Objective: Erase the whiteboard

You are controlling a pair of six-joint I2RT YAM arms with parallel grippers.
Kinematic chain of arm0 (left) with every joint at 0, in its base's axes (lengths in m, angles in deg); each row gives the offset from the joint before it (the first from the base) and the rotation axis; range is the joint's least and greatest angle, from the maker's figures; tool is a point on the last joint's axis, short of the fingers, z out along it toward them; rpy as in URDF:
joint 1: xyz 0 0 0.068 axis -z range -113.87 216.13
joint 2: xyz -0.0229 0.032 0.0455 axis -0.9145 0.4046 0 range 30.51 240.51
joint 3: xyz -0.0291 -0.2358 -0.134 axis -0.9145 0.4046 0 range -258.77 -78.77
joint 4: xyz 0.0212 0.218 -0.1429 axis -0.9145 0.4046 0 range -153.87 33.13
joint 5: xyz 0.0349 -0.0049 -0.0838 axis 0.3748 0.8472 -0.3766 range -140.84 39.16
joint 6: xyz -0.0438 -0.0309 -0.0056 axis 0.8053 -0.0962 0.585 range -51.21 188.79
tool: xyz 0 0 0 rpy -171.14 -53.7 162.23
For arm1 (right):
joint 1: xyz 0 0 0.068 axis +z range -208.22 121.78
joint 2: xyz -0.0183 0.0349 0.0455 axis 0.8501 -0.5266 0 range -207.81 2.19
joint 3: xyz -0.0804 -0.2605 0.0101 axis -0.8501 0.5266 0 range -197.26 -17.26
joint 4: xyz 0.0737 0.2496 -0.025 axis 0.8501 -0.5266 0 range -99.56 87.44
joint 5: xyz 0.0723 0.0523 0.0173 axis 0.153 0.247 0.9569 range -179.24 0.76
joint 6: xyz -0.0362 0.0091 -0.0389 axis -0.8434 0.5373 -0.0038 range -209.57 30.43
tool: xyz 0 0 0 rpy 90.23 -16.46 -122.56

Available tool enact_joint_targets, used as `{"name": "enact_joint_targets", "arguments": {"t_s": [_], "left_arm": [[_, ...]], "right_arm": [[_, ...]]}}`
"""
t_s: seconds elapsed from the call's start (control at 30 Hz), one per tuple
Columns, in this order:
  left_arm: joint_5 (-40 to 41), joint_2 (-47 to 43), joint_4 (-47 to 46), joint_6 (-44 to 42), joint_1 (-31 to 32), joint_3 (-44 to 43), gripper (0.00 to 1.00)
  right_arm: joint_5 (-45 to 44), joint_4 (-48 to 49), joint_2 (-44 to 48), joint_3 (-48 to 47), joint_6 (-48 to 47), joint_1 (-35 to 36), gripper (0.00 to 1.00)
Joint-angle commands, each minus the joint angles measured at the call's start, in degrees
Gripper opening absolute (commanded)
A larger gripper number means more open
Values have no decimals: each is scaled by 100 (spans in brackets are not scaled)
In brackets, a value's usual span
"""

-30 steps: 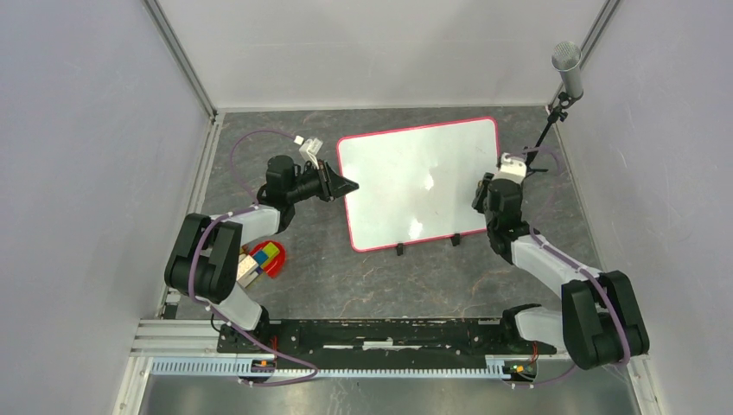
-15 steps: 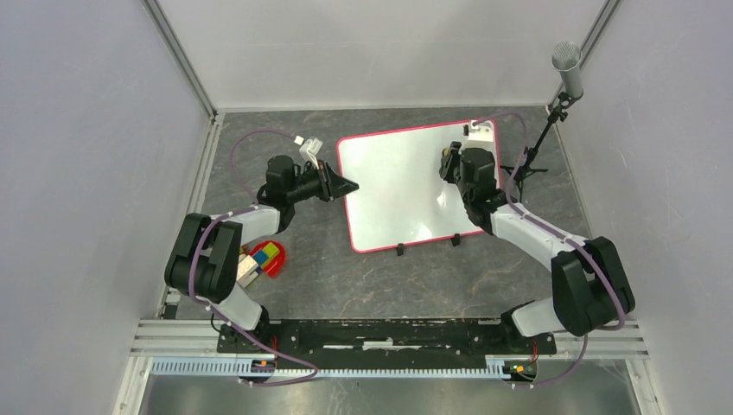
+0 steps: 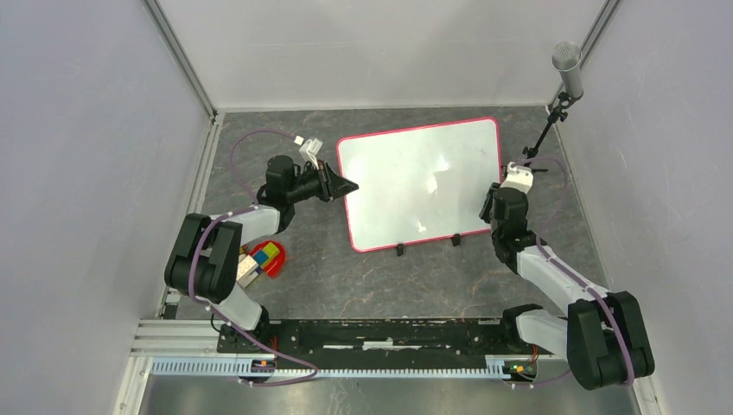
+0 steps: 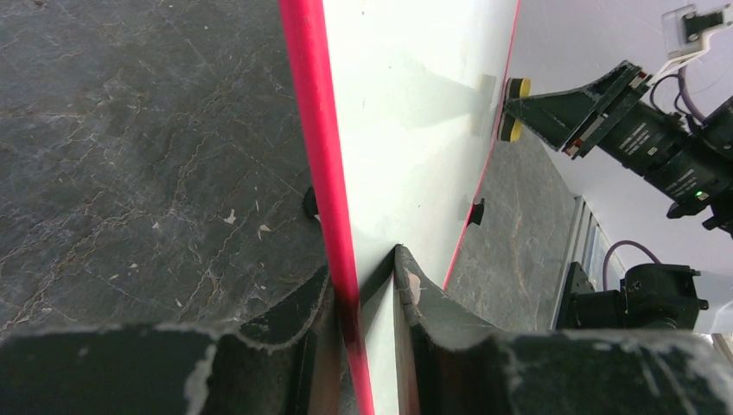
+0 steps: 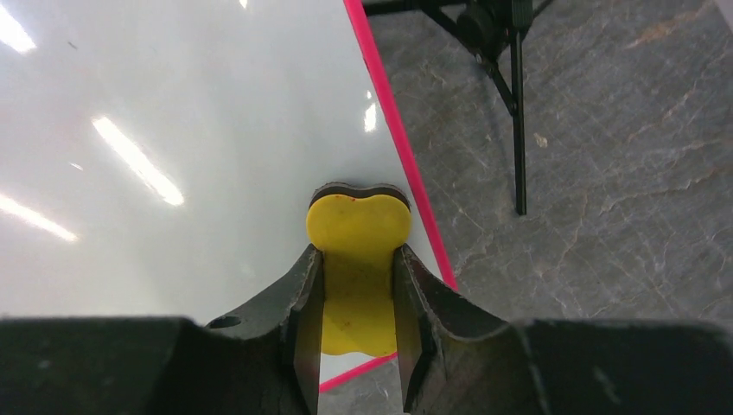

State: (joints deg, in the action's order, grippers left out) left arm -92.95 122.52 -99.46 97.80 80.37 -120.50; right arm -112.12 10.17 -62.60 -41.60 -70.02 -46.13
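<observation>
The whiteboard [image 3: 406, 177], glossy white with a red-pink frame, stands tilted on two small black feet at mid-table. I see only light reflections on its face. My left gripper [image 3: 350, 184] is shut on the board's left edge; in the left wrist view the fingers [image 4: 363, 281] pinch the red frame [image 4: 315, 130]. My right gripper [image 3: 489, 210] is shut on a yellow eraser [image 5: 359, 229] and presses it against the board [image 5: 173, 130] near its lower right corner. The eraser also shows in the left wrist view [image 4: 516, 108].
A microphone on a black stand [image 3: 568, 69] is at the back right; its leg [image 5: 517, 112] lies close to the board's right edge. A red dish with colourful blocks [image 3: 264, 258] sits near the left arm. Grey walls enclose the table.
My right arm swept the eraser from the board's right edge up to its upper right area, then back down to the lower right edge. The left arm and the board have not moved.
</observation>
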Motion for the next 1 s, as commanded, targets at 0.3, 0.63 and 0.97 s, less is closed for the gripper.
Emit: {"name": "enact_joint_targets", "arguments": {"t_s": [0.3,0.63,0.97], "left_arm": [[508,-144,117,-848,-44,2,2],[511,-179,119,-857,-44,11,2],[546,-257,95,-776,-44,50,11]], "right_arm": [[457,342,-1401,-2956,43,382,30],[-159,528,-1466,-2189,499,91,30],[-80,-527,943,231,197,77,30]]}}
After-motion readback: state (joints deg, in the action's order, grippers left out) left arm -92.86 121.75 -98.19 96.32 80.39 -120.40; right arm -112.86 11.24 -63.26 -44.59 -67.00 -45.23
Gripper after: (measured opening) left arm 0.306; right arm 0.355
